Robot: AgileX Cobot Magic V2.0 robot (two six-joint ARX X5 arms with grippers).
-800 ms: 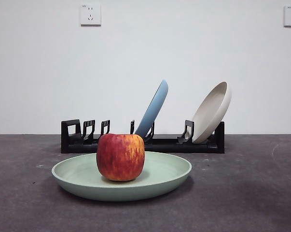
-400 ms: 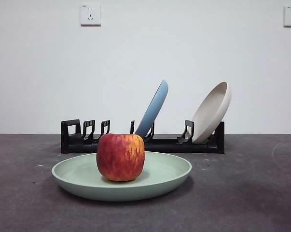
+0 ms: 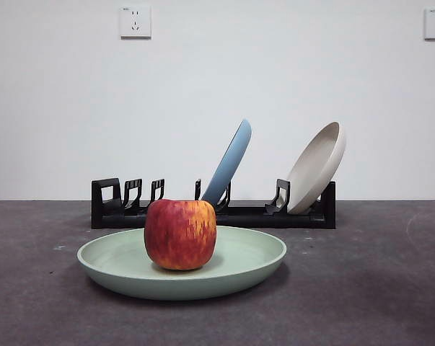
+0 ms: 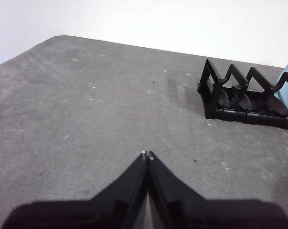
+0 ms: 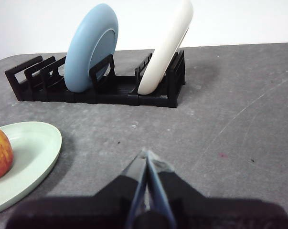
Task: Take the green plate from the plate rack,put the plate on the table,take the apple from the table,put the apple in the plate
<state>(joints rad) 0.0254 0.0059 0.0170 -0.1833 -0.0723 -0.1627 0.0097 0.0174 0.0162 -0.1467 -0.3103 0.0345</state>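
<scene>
Apple [image 3: 179,234] upright in green plate [image 3: 246,259] on tabletop [image 3: 376,288], before rack [image 3: 275,215]; right claw [image 5: 146,155] nearer, closed, empty, plate beside it; left claw [image 4: 146,154] closed, empty, apart.

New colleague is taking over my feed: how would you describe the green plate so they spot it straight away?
Start at the long black plate rack standing across the back of the table. Just in front of it, the green plate lies flat on the table with a red apple sitting in it. The blue plate and the cream plate lean upright in the rack.
</scene>
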